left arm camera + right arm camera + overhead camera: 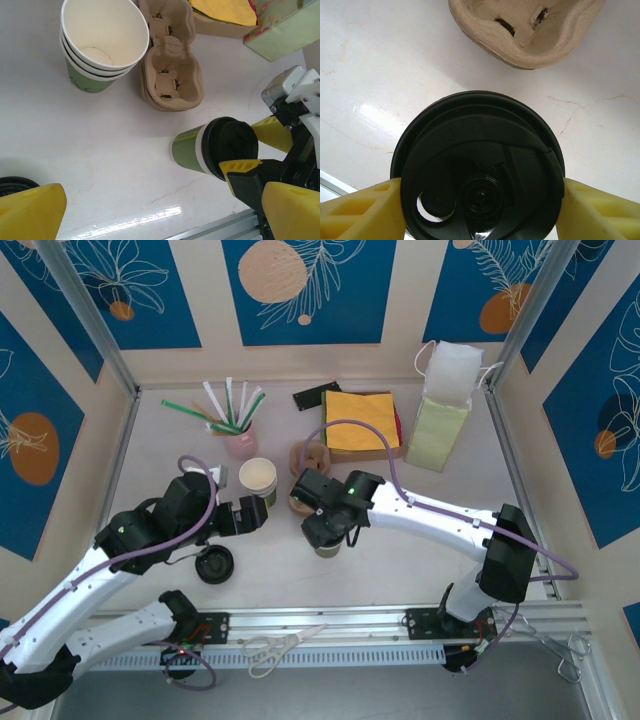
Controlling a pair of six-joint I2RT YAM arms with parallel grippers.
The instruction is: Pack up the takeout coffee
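1. Takeout coffee point(212, 147) stands on the bench point(100, 150) at the centre of the top view, just below the cardboard cup carrier point(170, 75). It has green sides and its black lid is on.
2. Left hand point(247, 515), left of centre in the top view, is spread wide apart and holds nothing. It hangs just beside the stack of open cups point(102, 45).
3. A loose black lid point(214, 563) lies flat below that hand, toward the lower left. It is not part of the job.
4. Right hand point(480, 205) sits directly over the coffee. Its yellow fingers point(360, 212) lie against opposite sides at the lid's edge. It looks clamped on the cup, whose base appears to rest on the bench.
5. Handling, as a judgement:
   - The paper wall is thin and will dent under a hard squeeze.
   - The rolled rim under the lid is the stiffest band, so that is the place to hold.
   - The plastic lid is slick and could pop off if pinched or levered.
   - Whether the cup is full cannot be told, so it should be kept upright and moved gently.
6. Yellow napkins point(360, 420) and a pale green paper bag point(440, 425) stand at the upper right, well apart from the cup. The bag or the carrier looks like the place to pack it.
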